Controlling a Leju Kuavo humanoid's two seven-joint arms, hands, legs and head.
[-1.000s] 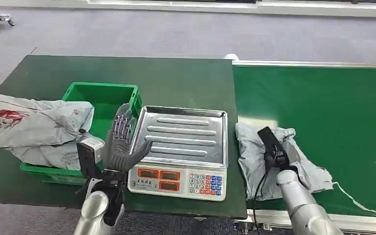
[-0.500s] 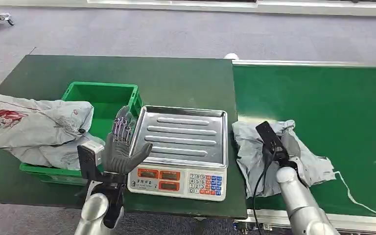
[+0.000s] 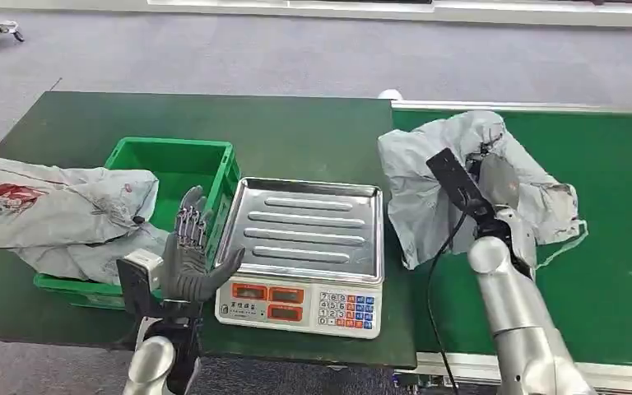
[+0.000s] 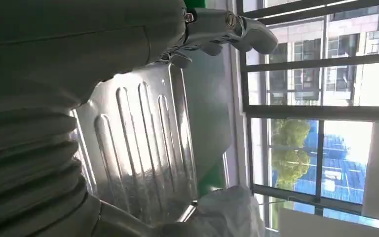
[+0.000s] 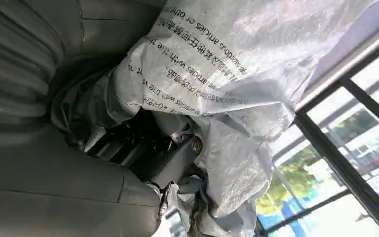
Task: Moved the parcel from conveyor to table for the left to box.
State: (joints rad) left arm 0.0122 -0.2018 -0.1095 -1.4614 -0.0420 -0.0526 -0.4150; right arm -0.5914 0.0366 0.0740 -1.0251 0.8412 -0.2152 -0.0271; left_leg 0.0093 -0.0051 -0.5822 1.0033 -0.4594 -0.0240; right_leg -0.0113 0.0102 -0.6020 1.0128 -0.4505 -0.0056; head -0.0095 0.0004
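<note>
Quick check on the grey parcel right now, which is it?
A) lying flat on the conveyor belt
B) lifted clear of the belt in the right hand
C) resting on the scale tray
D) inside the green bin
B. The right hand grips the grey parcel, which hangs above the conveyor, beside the scale tray, not on it.

The scale (image 3: 304, 255) sits on the table (image 3: 132, 119), the crate (image 3: 177, 169) just to its left, the conveyor (image 3: 609, 206) to its right. Bags (image 3: 49, 214) lie over the crate's left side. The right hand (image 3: 494, 181) holds the parcel (image 3: 420, 189) above the conveyor's near-left part
</note>
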